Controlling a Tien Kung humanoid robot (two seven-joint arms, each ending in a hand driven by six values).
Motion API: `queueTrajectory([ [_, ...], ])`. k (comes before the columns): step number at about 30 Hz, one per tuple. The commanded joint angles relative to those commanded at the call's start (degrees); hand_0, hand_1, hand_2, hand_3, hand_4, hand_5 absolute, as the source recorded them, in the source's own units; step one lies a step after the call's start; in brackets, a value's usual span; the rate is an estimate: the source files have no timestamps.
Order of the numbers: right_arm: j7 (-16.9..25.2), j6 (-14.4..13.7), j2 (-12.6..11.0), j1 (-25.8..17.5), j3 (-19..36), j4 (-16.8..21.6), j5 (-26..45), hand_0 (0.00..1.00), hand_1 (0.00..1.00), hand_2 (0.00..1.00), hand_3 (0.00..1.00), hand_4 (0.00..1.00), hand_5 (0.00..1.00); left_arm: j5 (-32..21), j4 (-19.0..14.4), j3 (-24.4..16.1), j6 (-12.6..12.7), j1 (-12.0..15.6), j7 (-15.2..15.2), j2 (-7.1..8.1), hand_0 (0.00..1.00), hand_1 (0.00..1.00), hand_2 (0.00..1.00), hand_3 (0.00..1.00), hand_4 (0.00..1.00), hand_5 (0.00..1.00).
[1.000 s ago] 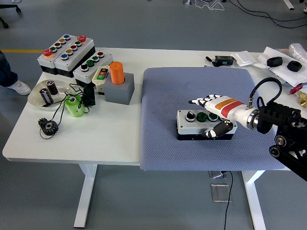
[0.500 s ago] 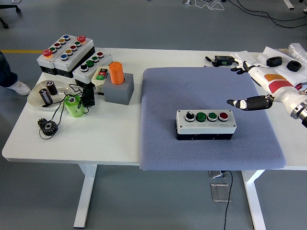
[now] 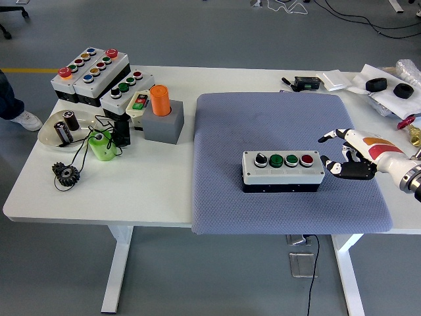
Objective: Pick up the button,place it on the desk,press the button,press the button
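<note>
Your right robot hand (image 3: 347, 155) hovers just right of the button box (image 3: 282, 170) on the blue mat (image 3: 223, 131), fingers partly curled, holding nothing.

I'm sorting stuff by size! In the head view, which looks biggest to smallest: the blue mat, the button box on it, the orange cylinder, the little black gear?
1. Blue mat
2. Button box
3. Orange cylinder
4. Black gear

The cylinder and gear look fairly close in size, so that order is less sure.
</note>
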Motion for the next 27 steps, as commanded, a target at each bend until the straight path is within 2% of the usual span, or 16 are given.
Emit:
queueTrajectory([
  [18,-0.71,1.4,1.79,1.85,-4.37,-0.17,-1.51,0.176,0.002,0.121,0.773,0.532,0.501,-0.62,0.0,0.72,-0.06,0.12,-0.14,0.05,0.644,0.701,0.7,0.501,0.315,0.998],
  [27,-0.85,1.59,1.88,1.64,-3.72,-0.39,-1.49,0.174,0.002,0.119,0.771,0.53,0.499,-0.83,0.0,0.92,-0.1,0.11,-0.17,0.14,0.644,0.701,0.701,0.5,0.316,0.998],
])
